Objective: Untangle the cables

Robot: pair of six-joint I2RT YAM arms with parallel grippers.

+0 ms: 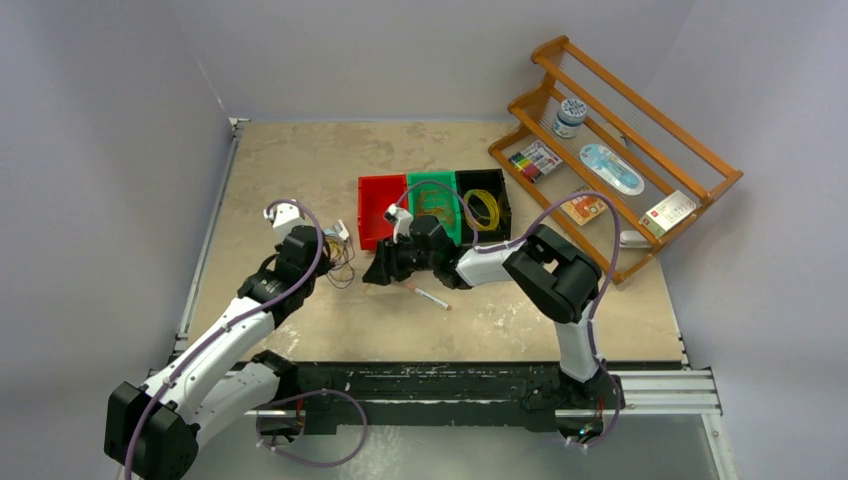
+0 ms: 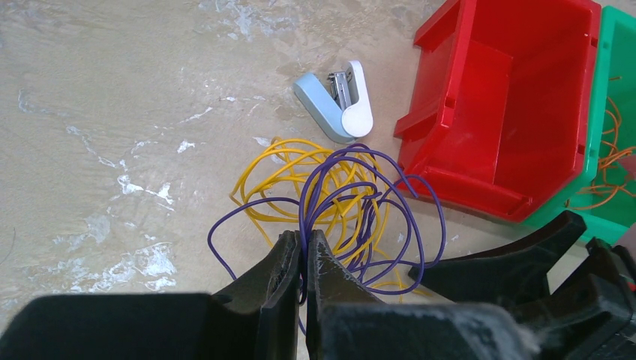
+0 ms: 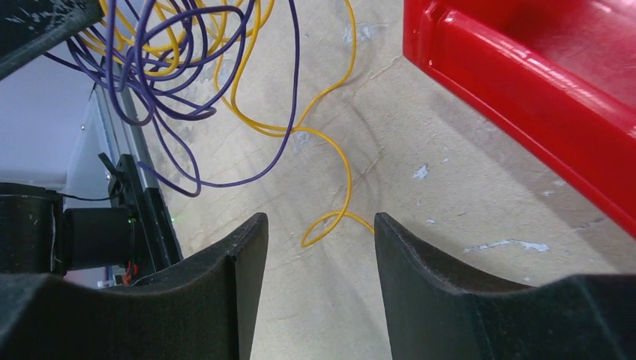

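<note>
Left wrist view is showing our left claw (image 2: pixel 302 244) pinching the purple cable (image 2: pixel 304 206), the cables (image 2: pixel 334 187) hanging from it by the red bin (image 2: pixel 510 97). Our right claw (image 3: pixel 319 225) is hanging spread above the yellow cable (image 3: pixel 348 176); pulling hard may be tightening the loops.

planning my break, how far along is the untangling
Not done yet; an orange cable lies in the green bin, a yellow coil in the black bin. In hand: left tool pinches the purple cable; right tool open above the yellow cable's end. Left: purple and yellow are interlooped beside the red bin.
</note>
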